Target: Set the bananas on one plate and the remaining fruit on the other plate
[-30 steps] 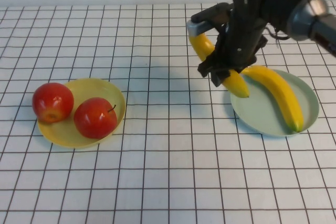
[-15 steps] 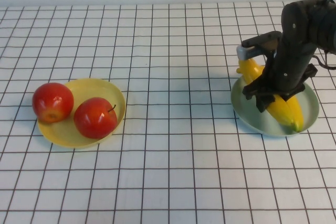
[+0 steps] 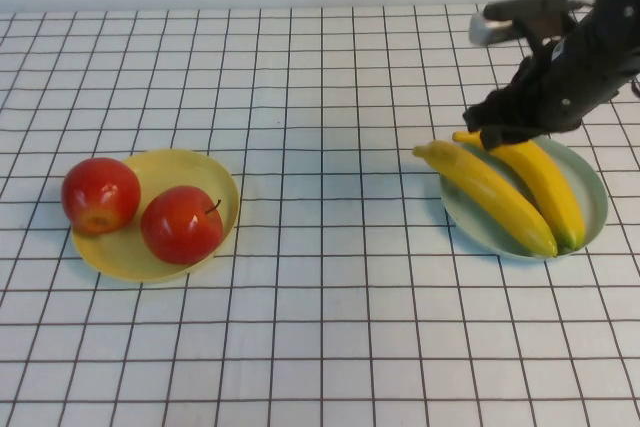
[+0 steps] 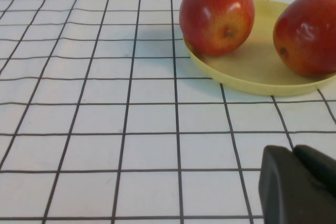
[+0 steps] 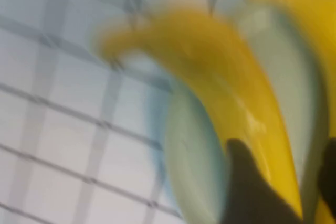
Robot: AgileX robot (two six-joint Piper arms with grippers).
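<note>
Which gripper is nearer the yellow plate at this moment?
Left. The left gripper sits just short of the yellow plate; the right gripper hovers across the table over the bananas.

Showing: two long curved yellow bananas [image 3: 487,187] [image 3: 540,179], two round glossy red apples [image 3: 100,194] [image 3: 181,224], two round rimmed plates, one pale blue-green [image 3: 597,197], one pale yellow [image 3: 192,165].

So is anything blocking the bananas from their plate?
No. Both bananas already lie on the blue-green plate, one end poking over its rim. The right hand hangs just above their far ends with nothing in between. The left hand is beside the yellow plate with the apples.
</note>
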